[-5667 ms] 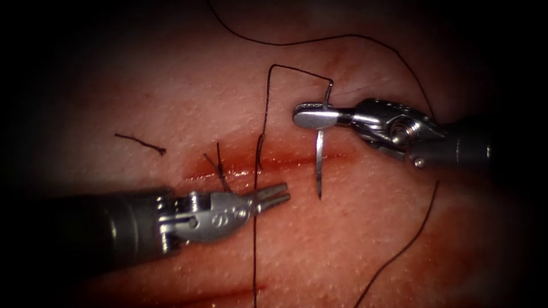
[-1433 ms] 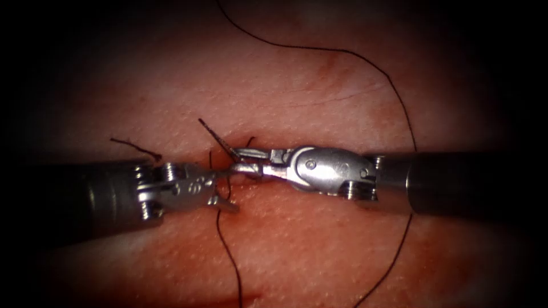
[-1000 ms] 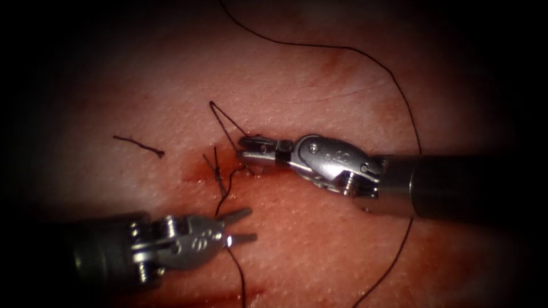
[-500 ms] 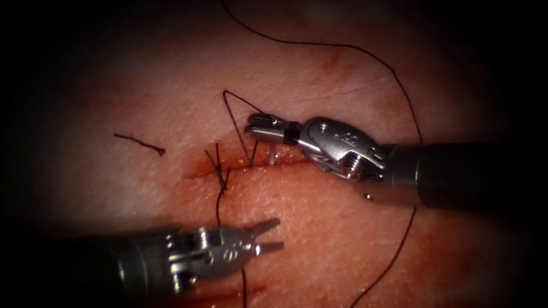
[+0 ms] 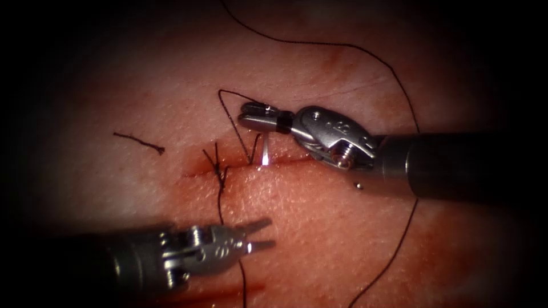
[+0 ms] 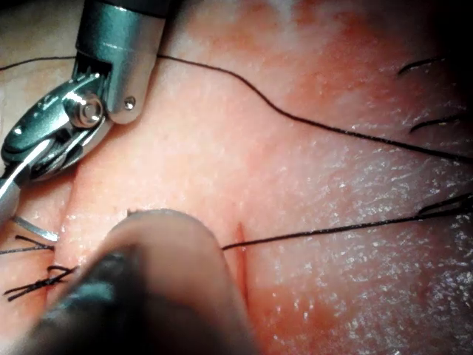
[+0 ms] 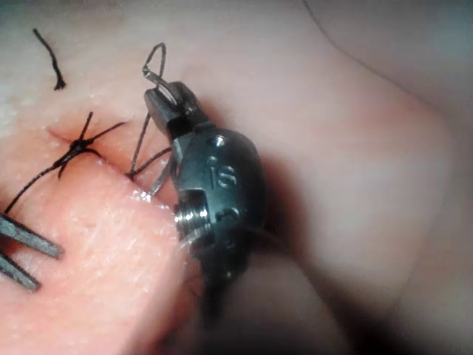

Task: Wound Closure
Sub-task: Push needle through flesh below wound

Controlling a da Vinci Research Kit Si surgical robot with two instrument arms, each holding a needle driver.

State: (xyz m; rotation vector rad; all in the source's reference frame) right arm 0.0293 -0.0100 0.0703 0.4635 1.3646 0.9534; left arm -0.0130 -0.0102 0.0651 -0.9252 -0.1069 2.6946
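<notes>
The tissue [image 5: 319, 228] has a horizontal cut [image 5: 285, 161] wet with red fluid. A tied knot [image 5: 218, 169] sits near the cut's left end. My right tool [image 5: 246, 114] is just above the cut, jaws shut on the curved needle [image 5: 265, 155] near its tail. The needle hangs down to the cut, and its tip is hidden at the cut's edge. Thread [image 5: 225, 108] loops from the jaws down into the cut. My left tool [image 5: 264, 234] hovers below the cut, open and holding nothing. The right wrist view has the right tool [image 7: 159, 100] and the needle [image 7: 157, 180].
A long strand of thread [image 5: 399, 85] arcs over the upper tissue and runs down behind the right shaft. Another strand [image 5: 242, 285] trails from the knot to the lower edge. A cut end of thread [image 5: 140, 142] lies to the left.
The tools came close together at the cut, then the left tool drew back below it and stayed open. The right tool lifted slightly with the needle, which now stands at the cut.
</notes>
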